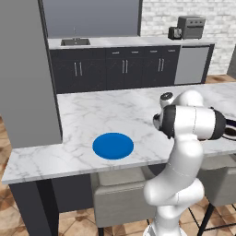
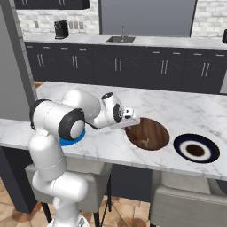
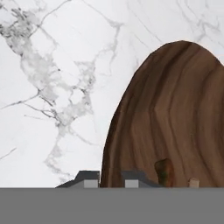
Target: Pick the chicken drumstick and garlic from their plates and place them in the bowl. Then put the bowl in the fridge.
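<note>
We see bright, even light all over, with no glare. The white marble desk (image 1: 92,115) has almost no shadows on it. The wooden bowl (image 3: 175,113) looks big and a bit blocky up close. Edges look jagged.

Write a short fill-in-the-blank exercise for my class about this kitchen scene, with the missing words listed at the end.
1. The wooden bowl sits on the marble counter between the bright blue plate and the dark ____ plate.
2. The bright blue plate has ____ on it.
3. The hand hangs over the rim of the ____.
4. A small reddish-brown piece, the chicken drumstick, lies inside the ____.

Missing words: navy; nothing; bowl; bowl
</note>
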